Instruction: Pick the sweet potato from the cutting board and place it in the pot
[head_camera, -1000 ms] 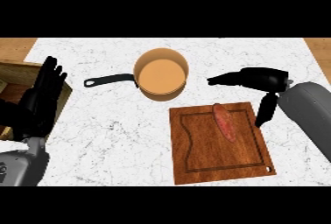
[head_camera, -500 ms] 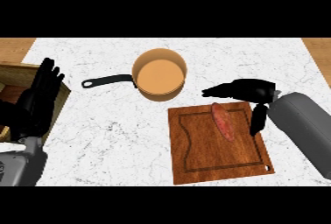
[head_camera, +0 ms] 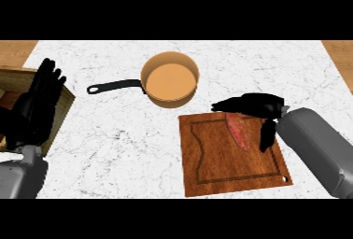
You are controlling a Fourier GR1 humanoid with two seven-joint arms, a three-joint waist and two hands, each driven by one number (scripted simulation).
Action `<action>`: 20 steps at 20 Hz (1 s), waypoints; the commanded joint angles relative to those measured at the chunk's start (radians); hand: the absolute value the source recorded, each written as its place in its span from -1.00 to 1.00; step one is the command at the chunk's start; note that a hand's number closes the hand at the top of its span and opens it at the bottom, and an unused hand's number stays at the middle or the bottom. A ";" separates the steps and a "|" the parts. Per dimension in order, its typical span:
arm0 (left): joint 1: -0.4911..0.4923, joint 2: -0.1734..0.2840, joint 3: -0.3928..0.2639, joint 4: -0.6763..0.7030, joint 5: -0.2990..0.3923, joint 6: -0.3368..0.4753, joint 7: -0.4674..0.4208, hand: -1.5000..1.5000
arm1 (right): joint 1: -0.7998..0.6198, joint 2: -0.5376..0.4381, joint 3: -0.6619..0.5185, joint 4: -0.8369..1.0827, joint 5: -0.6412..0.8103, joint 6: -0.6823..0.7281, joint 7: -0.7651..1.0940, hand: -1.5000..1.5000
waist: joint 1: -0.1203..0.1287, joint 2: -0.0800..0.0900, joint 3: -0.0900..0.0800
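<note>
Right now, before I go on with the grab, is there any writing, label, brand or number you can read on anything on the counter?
None: no words, numbers or signs show anywhere.
Pot: plain, no marking.
Cutting board: bare wood grain and a groove only.
Sweet potato: no sticker.
Right hand and left hand: plain black, no lettering.
Counter: marble veining only.

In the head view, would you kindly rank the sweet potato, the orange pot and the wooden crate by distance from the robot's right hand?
1. Reddish sweet potato, on the wooden cutting board, just under the right hand.
2. Orange pot, up and left of the hand.
3. Wooden crate, at the far left edge.
</note>
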 commanded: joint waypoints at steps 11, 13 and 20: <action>0.072 -0.056 0.020 -0.051 -0.049 -0.040 -0.019 0.00 | 0.002 0.114 -0.102 0.161 0.197 -0.024 -0.060 -1.00 | 0.004 0.000 0.000; -0.010 -0.068 0.000 -0.008 -0.074 -0.009 0.016 0.00 | -0.027 0.107 -0.062 0.188 0.238 -0.100 -0.169 1.00 | 0.005 0.002 0.001; 0.008 -0.044 0.061 0.009 -0.032 -0.079 -0.019 0.00 | -0.044 0.133 -0.091 0.342 0.303 -0.230 -0.324 1.00 | 0.009 0.004 0.000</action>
